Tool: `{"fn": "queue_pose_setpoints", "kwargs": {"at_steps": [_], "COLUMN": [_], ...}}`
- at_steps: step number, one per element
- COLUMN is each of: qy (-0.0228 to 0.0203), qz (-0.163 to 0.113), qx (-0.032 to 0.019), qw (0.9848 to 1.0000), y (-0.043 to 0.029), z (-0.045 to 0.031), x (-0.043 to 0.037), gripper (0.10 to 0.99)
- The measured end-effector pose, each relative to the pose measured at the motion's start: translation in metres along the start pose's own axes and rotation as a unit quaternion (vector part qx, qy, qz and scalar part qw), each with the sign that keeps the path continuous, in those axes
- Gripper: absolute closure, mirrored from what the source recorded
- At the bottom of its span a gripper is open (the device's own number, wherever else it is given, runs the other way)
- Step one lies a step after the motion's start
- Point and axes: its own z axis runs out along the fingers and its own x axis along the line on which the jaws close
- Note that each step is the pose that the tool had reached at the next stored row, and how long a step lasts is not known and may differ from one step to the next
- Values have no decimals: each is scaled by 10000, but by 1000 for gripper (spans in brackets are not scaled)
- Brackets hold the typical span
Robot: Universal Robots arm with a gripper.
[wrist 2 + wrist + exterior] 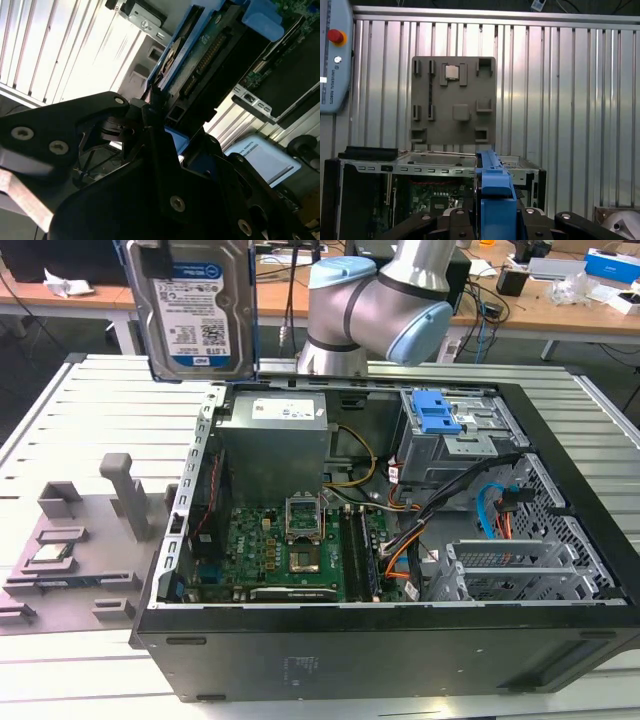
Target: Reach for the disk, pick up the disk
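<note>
The gripper [159, 102] is clamped on the blue-framed edge of the disk [198, 310], which hangs upright in the air above the open computer case [380, 640], at the exterior view's left.

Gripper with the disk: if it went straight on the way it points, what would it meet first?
Probably the rim of the open computer case, met by the disk that the gripper holds; the grey tray lies just beside it. Depth is unclear.
</note>
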Motion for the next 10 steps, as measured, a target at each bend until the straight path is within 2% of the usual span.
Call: {"fn": "queue_pose_setpoints", "kwargs": {"at_steps": [3,5,7,10], "qy": [0,0,0,0], "qz": [-1,-1,0,0], "qx": [0,0,0,0], "qw": [10000,10000,10000,10000], "y": [-110,-220,-296,-480], "z": [-5,-10,-13,-20], "x": [3,7,9,14], "gripper": [722,722,722,722]}}
